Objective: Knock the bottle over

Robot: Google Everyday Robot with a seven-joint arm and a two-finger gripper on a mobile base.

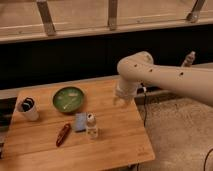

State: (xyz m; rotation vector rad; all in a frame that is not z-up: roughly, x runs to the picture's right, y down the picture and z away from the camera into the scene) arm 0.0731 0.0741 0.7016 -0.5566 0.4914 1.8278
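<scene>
The bottle (91, 125) is small, clear and pale with a rounded whitish cap. It stands upright on the wooden table (120, 140), near the middle front. My gripper (120, 100) hangs from the white arm (165, 77) above the table's right side. It is to the right of the bottle and a little behind it, apart from it.
A blue packet (80, 121) lies against the bottle's left side. A reddish-brown item (63, 134) lies further left. A green bowl (68, 98) sits behind, a white cup with dark contents (28, 109) at the left edge. A slim greyish bottle (188, 59) stands far right.
</scene>
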